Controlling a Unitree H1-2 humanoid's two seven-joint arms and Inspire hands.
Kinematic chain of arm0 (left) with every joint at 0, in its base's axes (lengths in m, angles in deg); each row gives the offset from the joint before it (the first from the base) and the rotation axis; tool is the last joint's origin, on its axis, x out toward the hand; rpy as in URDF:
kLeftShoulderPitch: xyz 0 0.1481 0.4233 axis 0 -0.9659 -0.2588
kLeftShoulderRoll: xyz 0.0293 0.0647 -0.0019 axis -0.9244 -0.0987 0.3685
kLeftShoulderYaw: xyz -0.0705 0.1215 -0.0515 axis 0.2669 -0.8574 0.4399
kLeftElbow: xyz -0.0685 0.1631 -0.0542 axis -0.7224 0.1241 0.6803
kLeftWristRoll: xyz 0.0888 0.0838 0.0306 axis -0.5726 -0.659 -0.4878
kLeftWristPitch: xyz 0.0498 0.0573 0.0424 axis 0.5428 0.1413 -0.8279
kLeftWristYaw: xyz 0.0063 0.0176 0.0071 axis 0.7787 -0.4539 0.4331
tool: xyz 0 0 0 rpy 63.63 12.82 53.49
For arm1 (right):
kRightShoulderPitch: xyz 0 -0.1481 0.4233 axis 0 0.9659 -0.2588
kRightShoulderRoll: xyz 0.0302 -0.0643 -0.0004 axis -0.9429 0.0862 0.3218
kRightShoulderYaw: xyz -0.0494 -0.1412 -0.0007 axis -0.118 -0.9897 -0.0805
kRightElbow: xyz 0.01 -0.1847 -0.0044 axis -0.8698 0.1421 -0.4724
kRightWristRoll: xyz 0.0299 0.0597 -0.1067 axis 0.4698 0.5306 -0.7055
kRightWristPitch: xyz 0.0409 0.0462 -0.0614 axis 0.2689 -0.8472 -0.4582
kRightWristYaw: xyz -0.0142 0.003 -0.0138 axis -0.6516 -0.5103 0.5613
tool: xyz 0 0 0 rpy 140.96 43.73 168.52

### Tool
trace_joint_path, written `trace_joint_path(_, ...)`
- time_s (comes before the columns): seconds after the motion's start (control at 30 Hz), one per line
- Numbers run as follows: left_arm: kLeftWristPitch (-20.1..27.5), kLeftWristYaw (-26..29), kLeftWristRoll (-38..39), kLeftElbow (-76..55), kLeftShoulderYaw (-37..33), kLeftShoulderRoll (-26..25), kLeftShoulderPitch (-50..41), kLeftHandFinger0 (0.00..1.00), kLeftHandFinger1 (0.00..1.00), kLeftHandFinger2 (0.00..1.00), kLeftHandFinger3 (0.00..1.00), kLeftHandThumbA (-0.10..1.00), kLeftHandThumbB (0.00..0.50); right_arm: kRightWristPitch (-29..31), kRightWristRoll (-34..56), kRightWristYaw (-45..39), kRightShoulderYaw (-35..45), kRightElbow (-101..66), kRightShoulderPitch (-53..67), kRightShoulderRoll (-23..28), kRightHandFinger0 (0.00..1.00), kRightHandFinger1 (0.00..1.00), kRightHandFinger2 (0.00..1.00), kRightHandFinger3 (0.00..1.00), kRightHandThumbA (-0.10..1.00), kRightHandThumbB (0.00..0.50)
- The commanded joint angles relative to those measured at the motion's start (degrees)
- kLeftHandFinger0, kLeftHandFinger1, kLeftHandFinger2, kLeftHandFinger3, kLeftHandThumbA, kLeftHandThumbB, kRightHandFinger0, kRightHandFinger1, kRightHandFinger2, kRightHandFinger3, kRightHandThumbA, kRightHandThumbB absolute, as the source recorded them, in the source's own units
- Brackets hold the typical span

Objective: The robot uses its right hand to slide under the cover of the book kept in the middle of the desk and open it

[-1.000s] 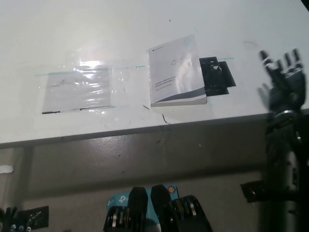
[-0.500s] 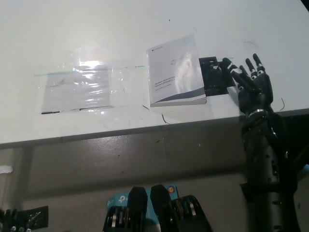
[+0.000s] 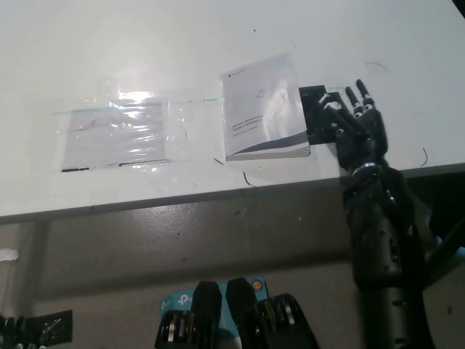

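My right hand [image 3: 356, 127], fingers spread and holding nothing, hovers just beside the closed book [image 3: 264, 107] lying flat mid-desk [image 3: 182, 43]. The thin, flexible cover probably lifts easily; I judge its right edge the place to slide under.
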Motion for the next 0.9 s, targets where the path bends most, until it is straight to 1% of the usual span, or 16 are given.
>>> trace_joint_path(0.0,1.1,1.3,0.8,-1.1,0.0,-0.3,0.0,0.78,0.77,0.9,0.92,0.67,0.0,1.7,0.3,-2.0,-0.6,0.1,-2.4,-1.5,0.97,1.0,1.0,1.0,1.0,0.204)
trace_joint_path(0.1,0.4,1.7,1.3,-0.6,0.3,-0.6,0.1,0.72,0.74,0.88,0.9,0.64,0.003,2.2,1.8,-2.1,0.7,0.5,-2.0,-2.9,0.98,1.0,1.0,1.0,1.0,0.225)
trace_joint_path(0.13,0.6,1.4,1.3,-0.3,0.2,-0.7,0.1,0.72,0.74,0.87,0.9,0.64,0.0,2.4,2.5,-2.4,1.2,0.8,-2.0,-3.3,1.0,1.0,1.0,1.0,1.0,0.244)
trace_joint_path(0.17,1.0,1.5,1.3,-0.1,0.3,-0.6,0.3,0.71,0.72,0.85,0.82,0.65,0.0,2.5,3.7,-2.9,2.0,1.0,-2.1,-3.9,1.0,1.0,1.0,1.0,1.0,0.264)
trace_joint_path(0.2,1.3,1.6,1.2,0.2,0.3,-0.6,0.4,0.7,0.71,0.83,0.8,0.66,0.0,2.6,4.1,-2.8,2.4,1.2,-2.1,-4.3,1.0,1.0,1.0,1.0,1.0,0.272)
trace_joint_path(0.33,1.1,2.2,1.3,-0.1,0.2,-0.6,0.4,0.72,0.73,0.84,0.79,0.7,0.0,3.2,4.4,-3.2,3.2,1.7,-2.1,-5.0,1.0,1.0,1.0,1.0,1.0,0.287)
trace_joint_path(0.4,1.1,1.8,1.6,-0.3,0.2,-0.5,0.3,0.72,0.75,0.86,0.84,0.7,0.003,2.9,5.0,-3.2,3.6,1.7,-2.0,-5.5,1.0,1.0,1.0,1.0,1.0,0.308)
trace_joint_path(0.47,0.9,1.8,1.8,-0.3,0.3,-0.4,0.2,0.71,0.74,0.85,0.84,0.69,0.004,2.7,5.2,-3.1,3.8,1.6,-1.9,-5.7,1.0,1.0,1.0,1.0,1.0,0.301)
trace_joint_path(0.5,1.0,1.8,1.8,-0.2,0.3,-0.5,0.3,0.7,0.74,0.85,0.82,0.69,0.009,2.6,5.2,-3.0,3.9,1.5,-1.9,-5.8,1.0,1.0,1.0,1.0,1.0,0.3)
trace_joint_path(0.57,1.1,0.9,1.8,-0.3,-0.1,-0.5,0.2,0.76,0.8,0.92,0.91,0.71,0.0,2.4,5.4,-3.2,3.9,1.8,-2.0,-5.8,1.0,1.0,1.0,1.0,1.0,0.283)
trace_joint_path(0.6,1.2,0.5,2.1,-0.4,0.0,-0.5,0.1,0.78,0.81,0.92,0.92,0.7,0.0,2.4,5.4,-3.2,3.9,1.9,-1.9,-5.9,1.0,1.0,1.0,1.0,1.0,0.282)
trace_joint_path(0.67,1.0,1.4,2.1,-1.2,0.2,-0.1,0.1,0.77,0.78,0.91,0.94,0.7,0.008,2.6,5.7,-3.7,3.9,2.2,-1.5,-6.0,1.0,1.0,1.0,1.0,1.0,0.278)
trace_joint_path(0.73,1.2,1.9,1.9,-0.9,0.2,-0.2,0.2,0.75,0.76,0.88,0.92,0.69,0.012,3.0,5.7,-4.3,3.8,2.7,-1.4,-6.0,1.0,1.0,1.0,1.0,1.0,0.276)
trace_joint_path(0.8,1.4,1.7,1.7,-1.1,0.0,-0.1,0.0,0.76,0.76,0.88,0.91,0.68,0.0,2.9,5.6,-3.6,4.0,3.2,-1.5,-6.3,1.0,1.0,1.0,1.0,1.0,0.283)
trace_joint_path(0.83,1.1,0.9,1.8,-1.5,-0.3,-0.1,-0.4,0.79,0.8,0.92,0.97,0.69,0.0,3.4,5.5,-3.8,3.8,4.1,-1.8,-6.4,1.0,1.0,1.0,1.0,1.0,0.297)
trace_joint_path(0.87,1.0,0.9,1.8,-1.6,-0.3,-0.2,-0.5,0.79,0.8,0.93,0.97,0.7,0.0,3.5,5.5,-3.9,3.8,4.2,-1.8,-6.4,1.0,1.0,1.0,1.0,1.0,0.298)
